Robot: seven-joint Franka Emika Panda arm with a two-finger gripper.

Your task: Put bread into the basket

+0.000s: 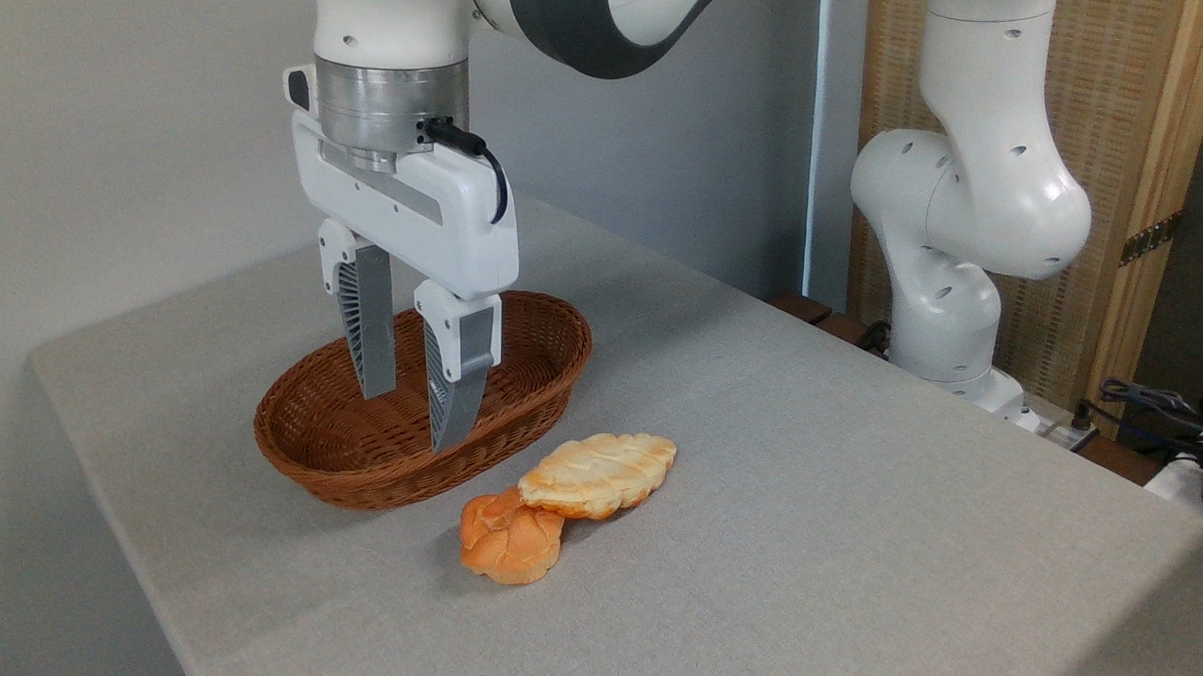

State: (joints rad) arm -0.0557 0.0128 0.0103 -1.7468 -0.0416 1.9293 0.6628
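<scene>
The gripper (417, 419) hangs over the basket (519, 415), fingers apart and empty. The bread (599, 474) lies right of it toward the desk's (856, 507) near edge, long axis left-right, one end resting on the orange bun (509, 545).

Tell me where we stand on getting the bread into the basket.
Nothing looks done: the basket holds nothing. The bread lies on the table beside it, one end resting on the orange bun. The gripper hangs empty over the basket, jaws apart. Grasping, lifting and placing remain.

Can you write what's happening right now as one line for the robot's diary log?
gripper: open, empty, over basket | bread: on table, outside basket, one end resting on orange bun | step: not yet grasped
</scene>
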